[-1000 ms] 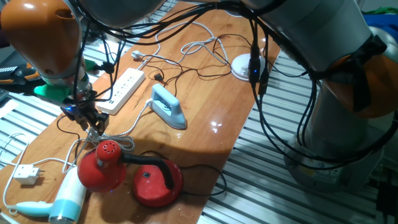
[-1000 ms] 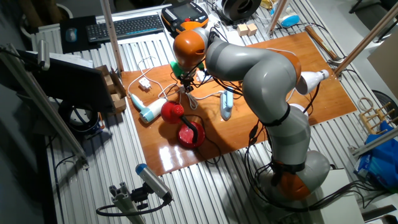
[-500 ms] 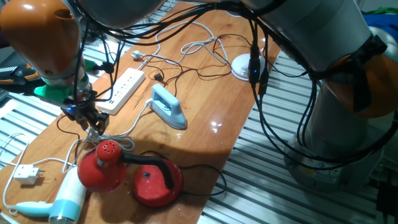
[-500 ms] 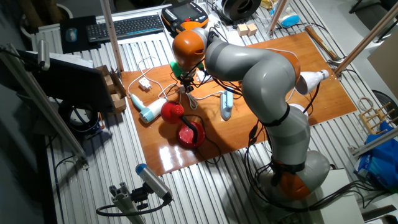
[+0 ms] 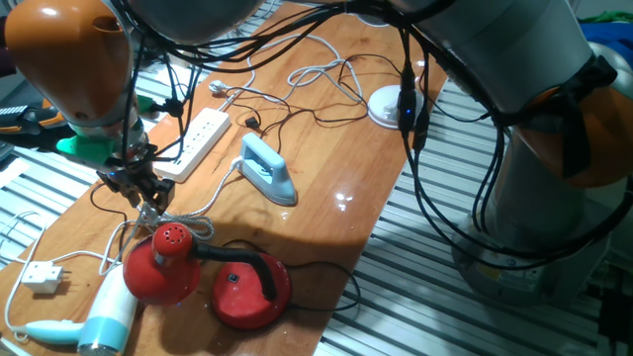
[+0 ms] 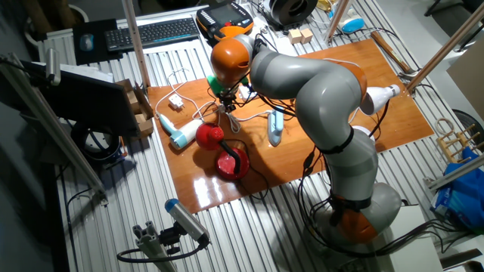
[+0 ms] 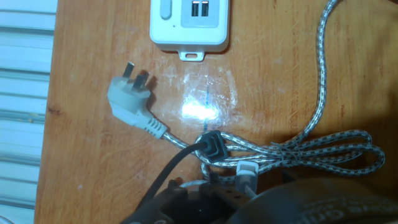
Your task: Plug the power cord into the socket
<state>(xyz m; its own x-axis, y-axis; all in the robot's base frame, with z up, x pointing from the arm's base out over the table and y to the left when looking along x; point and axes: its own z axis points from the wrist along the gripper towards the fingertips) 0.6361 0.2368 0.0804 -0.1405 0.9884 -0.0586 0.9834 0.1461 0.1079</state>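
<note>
- We see the wooden table (image 5: 326,148) carrying everything, with the KUKA arm (image 6: 318,83) bent over its left end.
- The red desk lamp (image 5: 213,277) sits near the front edge, and a white-and-teal hair dryer (image 5: 99,321) lies just beside it.
- The blue iron (image 5: 269,170) lies near the middle of the table, beside the socket (image 5: 195,142), a long white power strip whose end also shows at the top of the hand view (image 7: 188,25).
- The gripper (image 5: 146,200) hangs low over the table between the socket and the red lamp; its fingers are blurred and mostly hidden in every view, so we cannot tell whether they are parted or closed.
- The grey braided cord (image 7: 311,146) lies bundled just below the socket, its white plug (image 7: 127,99) flat on the wood, apart from the strip.
- The power cord (image 7: 177,165) runs to a small black plug (image 7: 213,148) that sits on the braided bundle, probably right at the fingertips.
</note>
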